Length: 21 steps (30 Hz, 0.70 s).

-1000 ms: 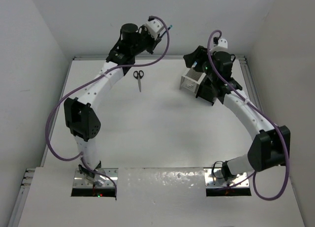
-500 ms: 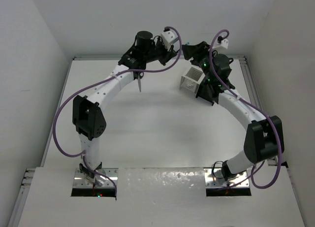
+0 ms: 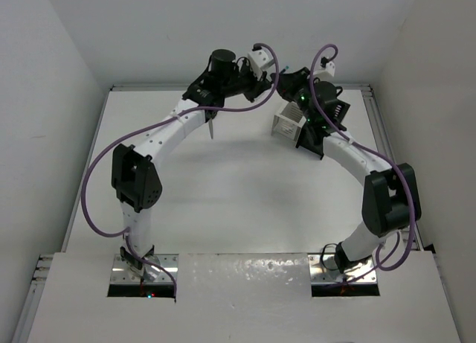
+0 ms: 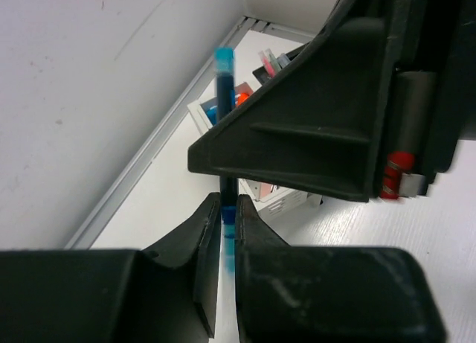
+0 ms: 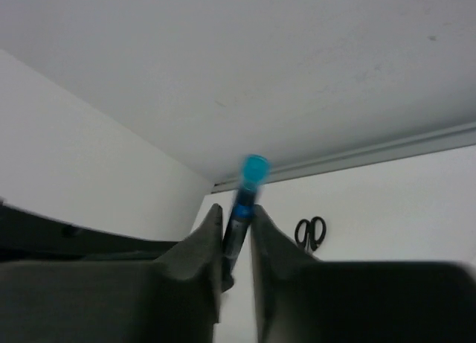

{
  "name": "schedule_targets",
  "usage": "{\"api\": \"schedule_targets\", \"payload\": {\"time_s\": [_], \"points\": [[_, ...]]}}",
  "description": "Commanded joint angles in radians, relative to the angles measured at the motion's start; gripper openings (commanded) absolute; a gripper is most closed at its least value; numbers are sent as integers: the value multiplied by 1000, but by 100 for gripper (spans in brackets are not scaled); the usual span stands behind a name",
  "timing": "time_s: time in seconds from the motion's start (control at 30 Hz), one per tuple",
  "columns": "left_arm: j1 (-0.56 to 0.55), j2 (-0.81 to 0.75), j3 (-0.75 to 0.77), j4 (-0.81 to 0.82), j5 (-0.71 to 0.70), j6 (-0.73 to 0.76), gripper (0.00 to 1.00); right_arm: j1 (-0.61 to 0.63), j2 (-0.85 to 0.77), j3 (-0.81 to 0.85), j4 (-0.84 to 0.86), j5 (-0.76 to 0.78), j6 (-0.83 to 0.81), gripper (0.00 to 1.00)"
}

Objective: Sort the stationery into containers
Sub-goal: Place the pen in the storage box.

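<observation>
Blue pen [image 4: 224, 146] pinched between both claws above the worktop's far edge, left claw [image 4: 225, 242] and right claw [image 5: 236, 242] both gripping it, white box [image 3: 290, 121] below holding red and pink pens, scissors [image 5: 311, 232] lying apart.

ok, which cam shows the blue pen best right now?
The left wrist view: the blue pen shows most of its length, cap up, clamped at its base in the left gripper. The right wrist view shows the cap end between the right gripper fingers, blurred. The top view shows only its blue end.

Left hand [image 4: 227, 272] clamped, right hand [image 5: 236, 242] clamped, meeting
</observation>
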Motion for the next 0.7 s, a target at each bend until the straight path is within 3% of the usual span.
{"api": "schedule_targets", "payload": {"time_s": [0.0,0.07,0.1,0.13,0.17,0.33,0.47,0.67], "points": [[-15,-8,0,24,27,-23,0,5,1,41,67,16,-15,0],[-13,-9,3,20,19,-36,6,5,-3,32,72,16,-29,0],[-13,-8,8,12,10,-43,22,5,-5,27,69,16,-67,0],[-13,-9,11,4,4,-49,44,5,-11,17,64,20,-93,0],[-5,-9,17,-17,-10,-59,97,2,-28,12,46,26,-125,0],[54,-37,42,-157,-97,-70,100,-45,-74,20,-67,132,-504,0],[126,-92,-25,-238,-273,-76,100,-111,-69,38,-159,212,-737,0],[214,-170,-182,-266,-426,-181,100,-196,25,58,-158,292,-842,0]]}}
